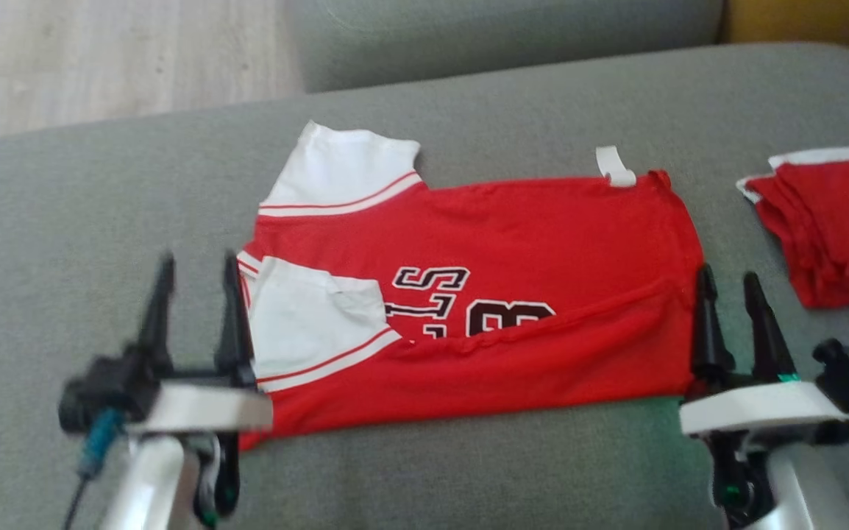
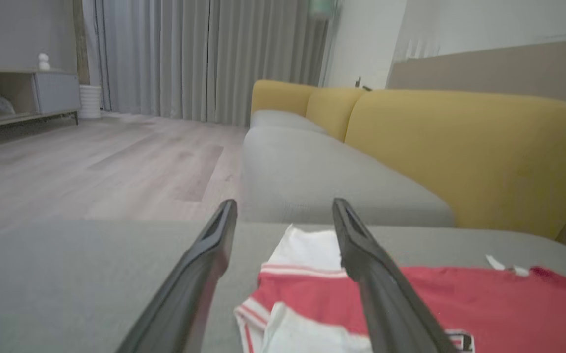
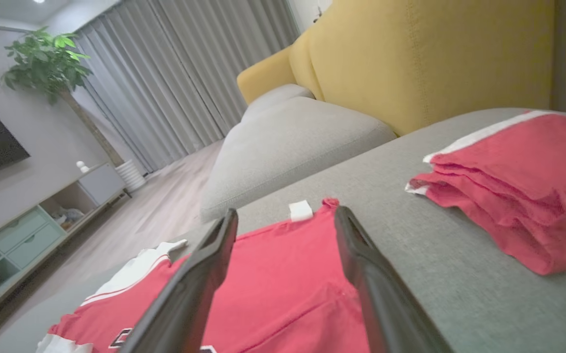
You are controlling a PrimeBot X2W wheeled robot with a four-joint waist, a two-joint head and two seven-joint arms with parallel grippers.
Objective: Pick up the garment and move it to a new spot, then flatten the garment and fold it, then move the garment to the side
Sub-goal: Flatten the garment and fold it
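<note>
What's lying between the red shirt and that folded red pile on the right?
Bare grey cushion, seen in the head and right wrist views. The head view also has the right gripper at that gap's near end.

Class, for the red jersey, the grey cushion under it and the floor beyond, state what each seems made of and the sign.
Red jersey: soft matte cloth, likely a thin knit; it folds and creases limply. Grey cushion: matte woven upholstery, by its fine grain and rounded edges. Floor: pale wood or wood-look planks, by grain and seams; which one is unclear.
</note>
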